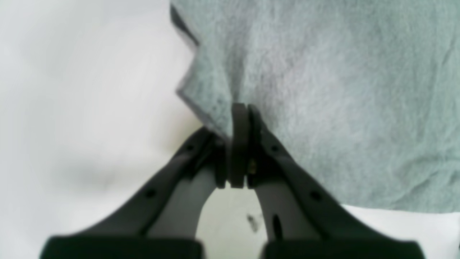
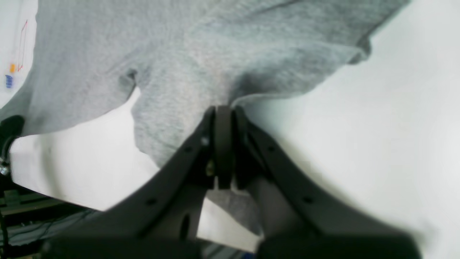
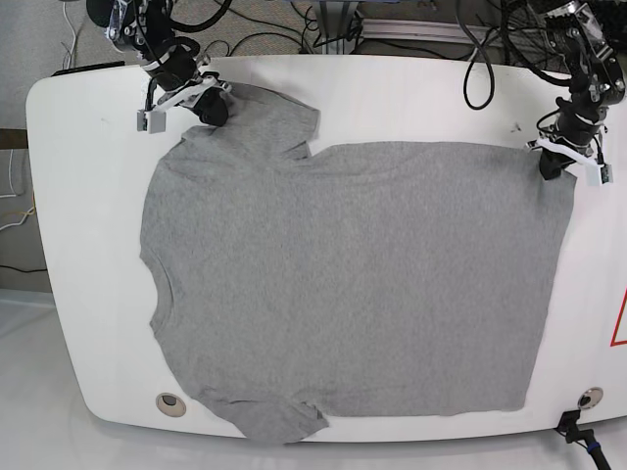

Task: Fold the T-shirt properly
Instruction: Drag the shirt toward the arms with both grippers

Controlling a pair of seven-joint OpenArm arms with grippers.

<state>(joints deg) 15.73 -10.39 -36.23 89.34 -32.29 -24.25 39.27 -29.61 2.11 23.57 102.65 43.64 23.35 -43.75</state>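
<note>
The heather-grey T-shirt (image 3: 343, 284) lies spread flat over the white table (image 3: 88, 245), collar toward the left and hem toward the right. At the far left, my right gripper (image 3: 211, 110) is shut on the far sleeve. The right wrist view shows its jaws (image 2: 223, 108) pinching a fold of the grey fabric (image 2: 179, 54). My left gripper (image 3: 554, 164) is at the far right, shut on the far hem corner. Up close, its fingertips (image 1: 240, 108) pinch the cloth's edge (image 1: 323, 90).
Cables and equipment crowd the floor behind the table's far edge (image 3: 392, 24). Round holes sit near the front corners (image 3: 172, 402) (image 3: 588, 398). A red marking (image 3: 620, 318) shows at the right edge. The right wrist view shows the table edge with dark gear below (image 2: 21, 205).
</note>
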